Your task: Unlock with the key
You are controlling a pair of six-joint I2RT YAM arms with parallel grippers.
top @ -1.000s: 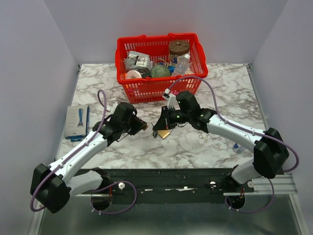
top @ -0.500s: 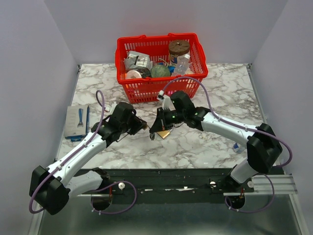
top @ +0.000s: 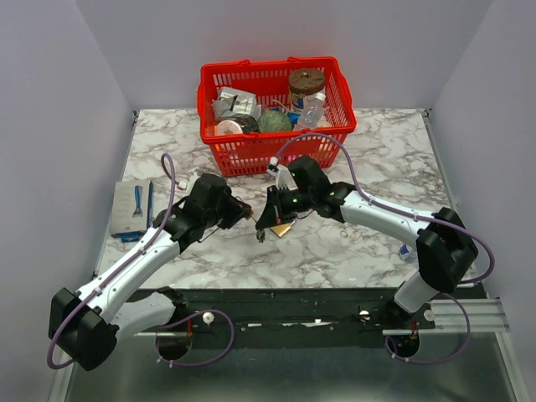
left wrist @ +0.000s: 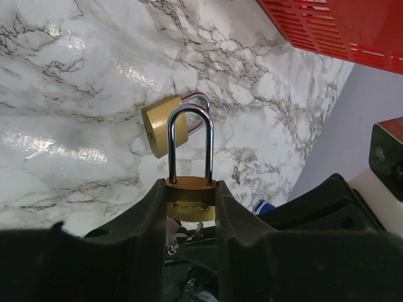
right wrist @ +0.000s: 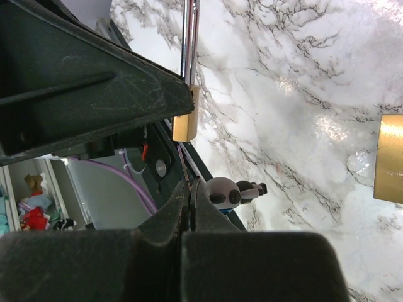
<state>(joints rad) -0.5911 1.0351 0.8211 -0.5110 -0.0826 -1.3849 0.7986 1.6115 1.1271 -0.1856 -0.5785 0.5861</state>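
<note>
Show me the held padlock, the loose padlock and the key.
held padlock (left wrist: 191, 199): left wrist view, brass body below the shackle.
loose padlock (left wrist: 161, 131): left wrist view, side of its brass body.
key (right wrist: 181, 165): right wrist view, thin blade seen edge-on.

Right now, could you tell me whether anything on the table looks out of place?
A second brass padlock lies on its side on the marble, beyond the gripped padlock in the left pincer; nothing else stands out.

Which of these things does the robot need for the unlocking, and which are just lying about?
In use:
- padlock, clamped in the left gripper
- key, pinched in the right gripper

Lying about:
- second padlock, loose on the marble
- red basket of odds and ends
- packet at the left edge
</note>
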